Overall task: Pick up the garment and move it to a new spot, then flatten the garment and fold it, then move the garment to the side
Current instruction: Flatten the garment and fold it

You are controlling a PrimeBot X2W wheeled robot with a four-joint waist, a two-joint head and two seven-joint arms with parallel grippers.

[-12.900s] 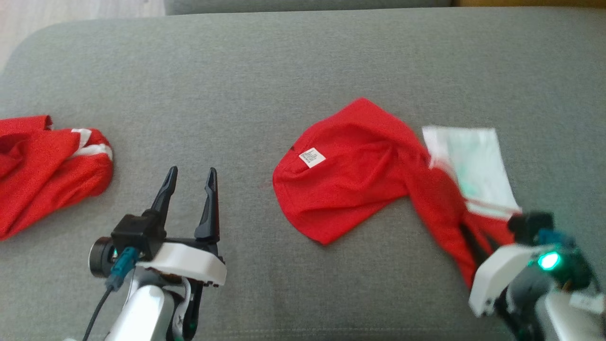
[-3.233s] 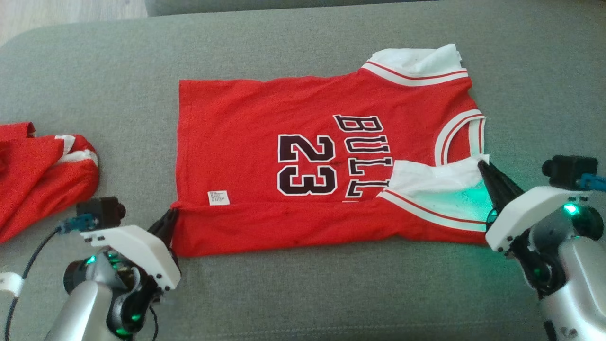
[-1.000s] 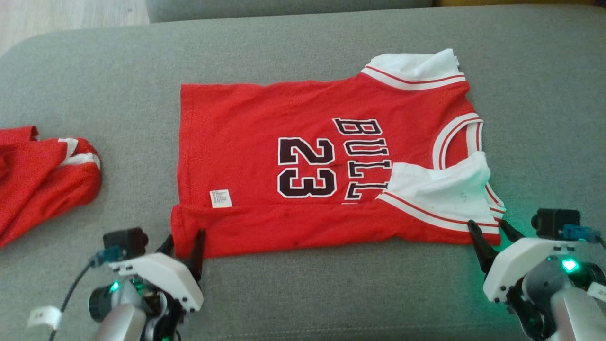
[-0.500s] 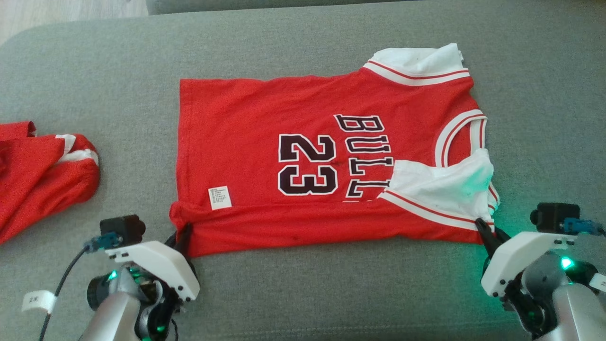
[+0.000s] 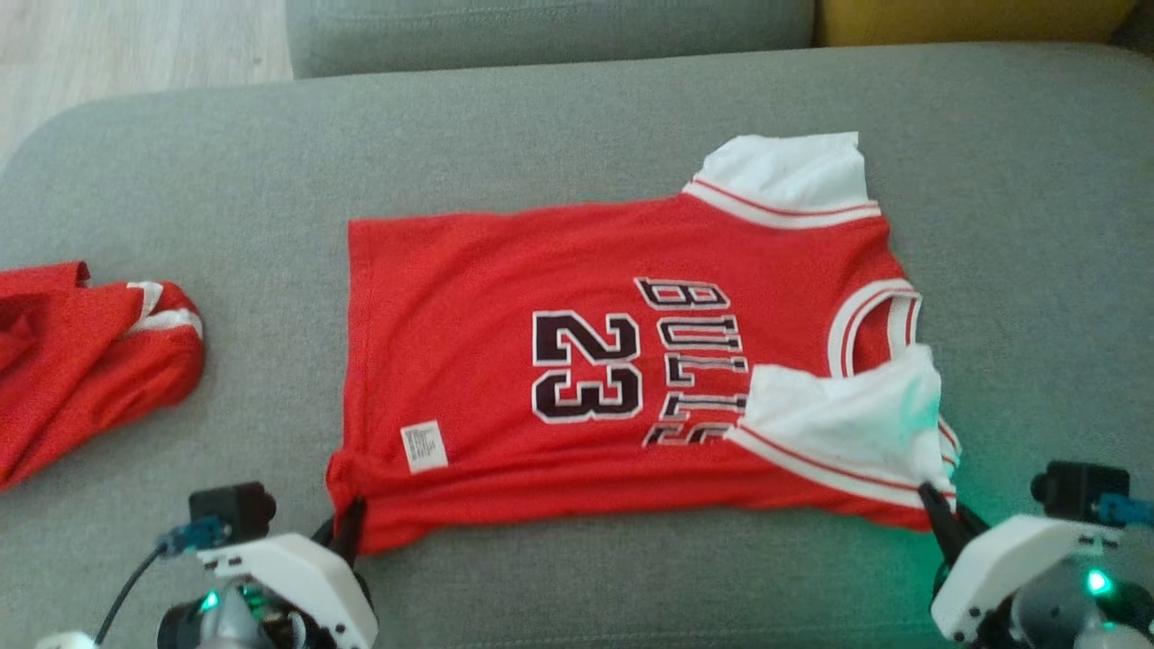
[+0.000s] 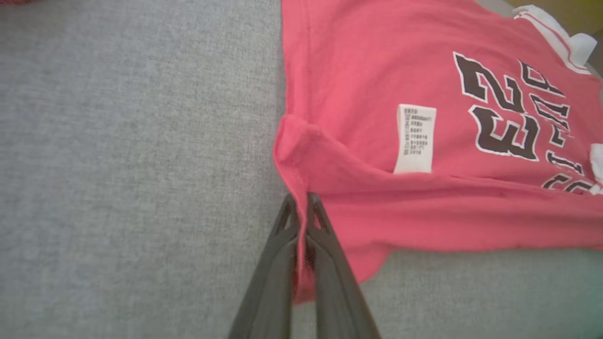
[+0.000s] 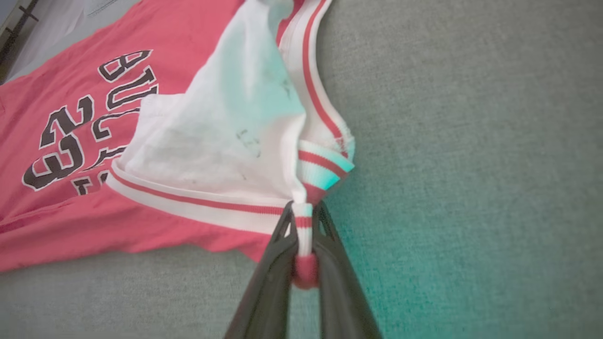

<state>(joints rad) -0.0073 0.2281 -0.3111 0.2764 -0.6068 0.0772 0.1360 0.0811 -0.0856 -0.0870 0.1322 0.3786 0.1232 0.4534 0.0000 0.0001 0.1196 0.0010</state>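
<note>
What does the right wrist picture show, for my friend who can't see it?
The right gripper pinches the striped corner of a red jersey with a white sleeve. The jersey lies on a grey sofa cushion, number 23 showing.

A red cloth heap [image 5: 81,361] cut off by the head view's left edge, print on the white label [image 6: 414,136] too small to be read, lettering [image 5: 690,335] of the garment [image 5: 451,297] partly covered by its white sleeve [image 5: 838,419].

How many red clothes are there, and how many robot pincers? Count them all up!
Red clothes: 2 (the jersey and the crumpled garment)
Pincers: 2 (the left pincer and the right pincer, each shut on the jersey)
Total: 4
</note>
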